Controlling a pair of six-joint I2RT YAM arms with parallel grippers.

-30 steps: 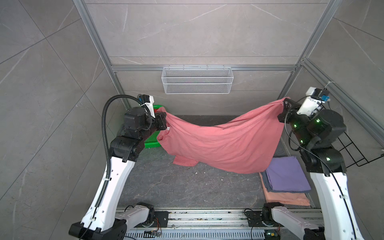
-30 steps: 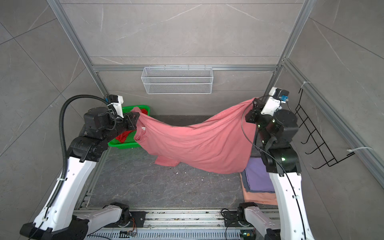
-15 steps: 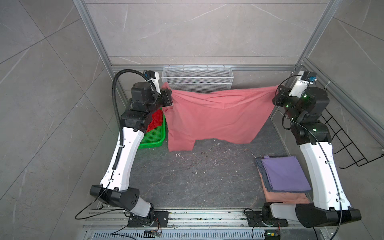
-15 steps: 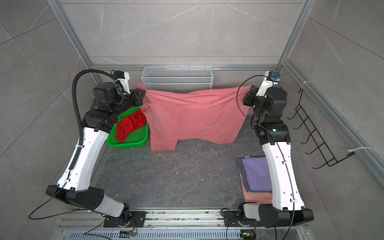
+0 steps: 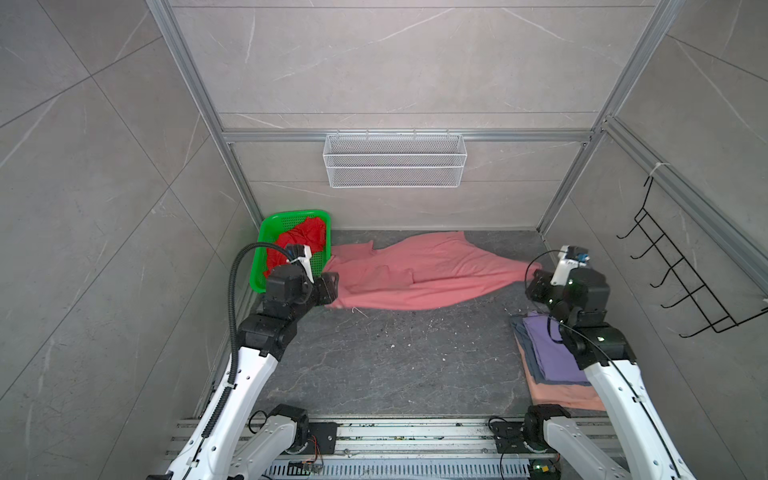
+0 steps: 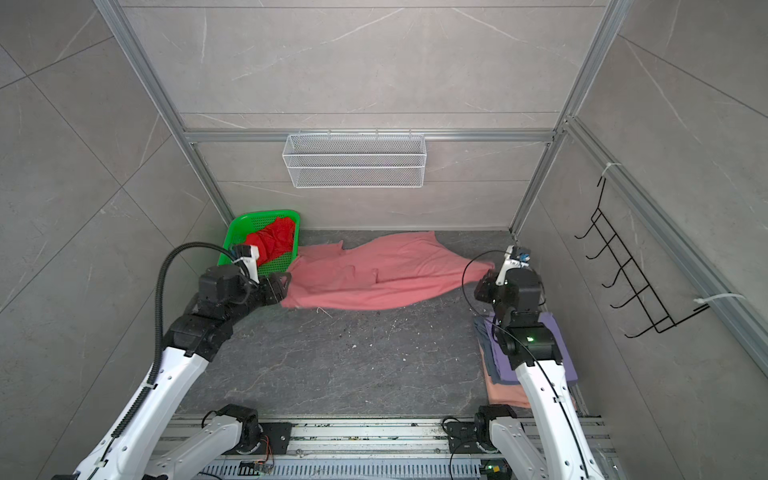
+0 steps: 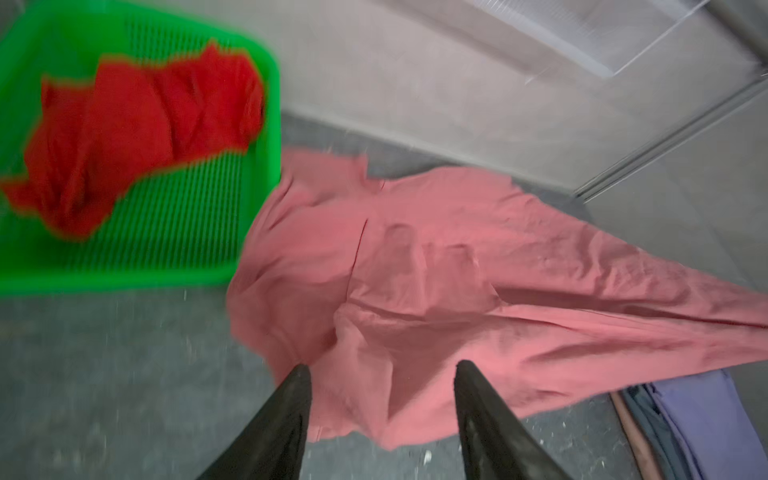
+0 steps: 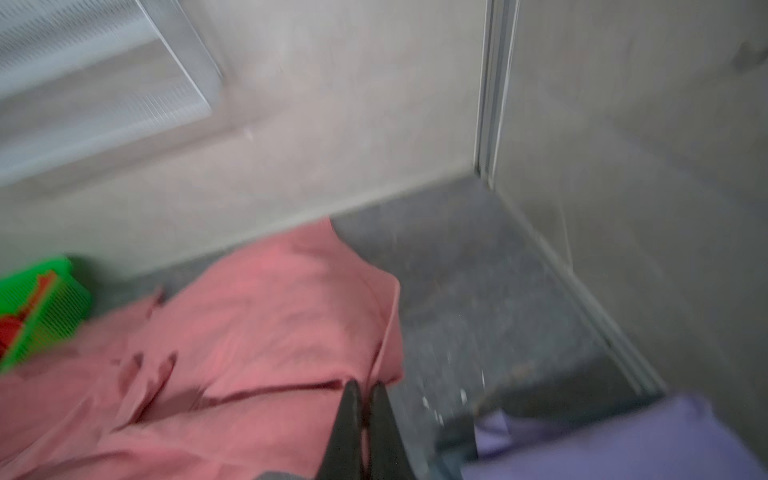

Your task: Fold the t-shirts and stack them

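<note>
now that the salmon-pink t-shirt (image 5: 415, 270) is lowered from mid-air to mid-frame, the left gripper (image 7: 382, 365) is opened, the right gripper (image 8: 365, 388) kept clamped on its corner; folding is enabled.

Both arms reach low and forward — left tool (image 7: 382, 370) parted, right tool (image 8: 365, 386) pinched tight.

The salmon-pink t-shirt (image 5: 415, 274) lies wrinkled along the far part of the bench (image 5: 395, 361), from the green basket (image 5: 291, 214) in the far left corner toward the right edge, where it becomes narrow. My left claw (image 5: 330, 289) is at its left end, my right claw (image 5: 536, 276) at its thin tip; the left jaws are open, the right jaws closed on the cloth. A red t-shirt (image 5: 297, 241) is bunched in the basket. At the right edge a lavender t-shirt (image 5: 548, 353) lies folded on a grey-blue t-shirt (image 5: 531, 357) and a peach t-shirt (image 5: 561, 397).
</note>
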